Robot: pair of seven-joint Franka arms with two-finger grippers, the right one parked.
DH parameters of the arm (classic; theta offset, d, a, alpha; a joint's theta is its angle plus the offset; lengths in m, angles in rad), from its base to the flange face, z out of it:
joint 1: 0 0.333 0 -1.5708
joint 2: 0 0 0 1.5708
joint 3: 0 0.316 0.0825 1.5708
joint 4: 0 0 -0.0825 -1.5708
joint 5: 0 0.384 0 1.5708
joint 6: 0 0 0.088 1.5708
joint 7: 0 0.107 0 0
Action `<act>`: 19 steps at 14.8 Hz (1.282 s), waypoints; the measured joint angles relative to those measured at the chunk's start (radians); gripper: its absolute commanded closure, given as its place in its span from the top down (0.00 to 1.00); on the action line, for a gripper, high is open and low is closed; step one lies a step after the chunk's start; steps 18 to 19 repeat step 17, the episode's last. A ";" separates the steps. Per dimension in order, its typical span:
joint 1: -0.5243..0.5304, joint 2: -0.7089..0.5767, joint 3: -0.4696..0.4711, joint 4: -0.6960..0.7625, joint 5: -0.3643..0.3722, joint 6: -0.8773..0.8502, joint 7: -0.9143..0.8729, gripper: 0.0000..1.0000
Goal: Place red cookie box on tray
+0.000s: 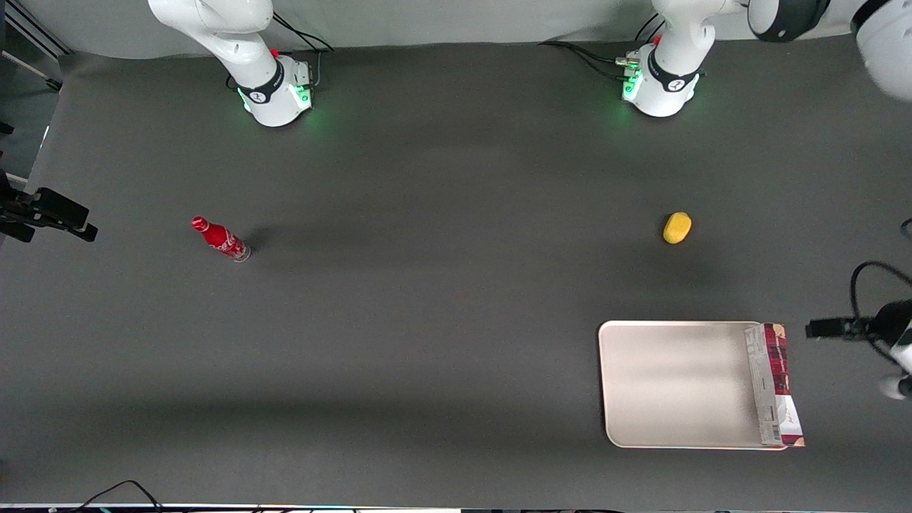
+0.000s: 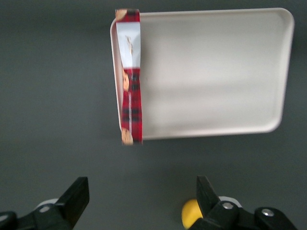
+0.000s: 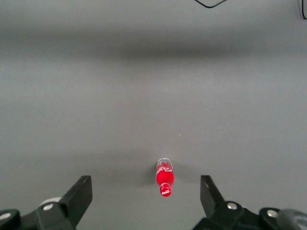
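Observation:
The red cookie box (image 1: 774, 385) stands on its long narrow side along the short edge of the cream tray (image 1: 677, 385) that is toward the working arm's end of the table, resting over the rim with its narrow red plaid side up. In the left wrist view the box (image 2: 131, 76) covers that edge of the tray (image 2: 211, 72). My left gripper (image 2: 141, 184) is open and empty, raised above bare table, apart from the box. In the front view the gripper (image 1: 819, 328) hangs beside the tray, toward the working arm's end.
A yellow rounded object (image 1: 677, 228) sits on the table farther from the front camera than the tray; in the wrist view it (image 2: 191, 213) peeks out by one finger. A small red bottle (image 1: 219, 239) stands toward the parked arm's end.

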 measured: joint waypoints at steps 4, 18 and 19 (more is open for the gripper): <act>-0.016 -0.196 -0.035 -0.041 0.000 -0.210 -0.076 1.00; -0.028 -0.745 -0.192 -0.770 0.111 0.008 -0.224 1.00; -0.028 -0.745 -0.192 -0.770 0.111 0.008 -0.224 1.00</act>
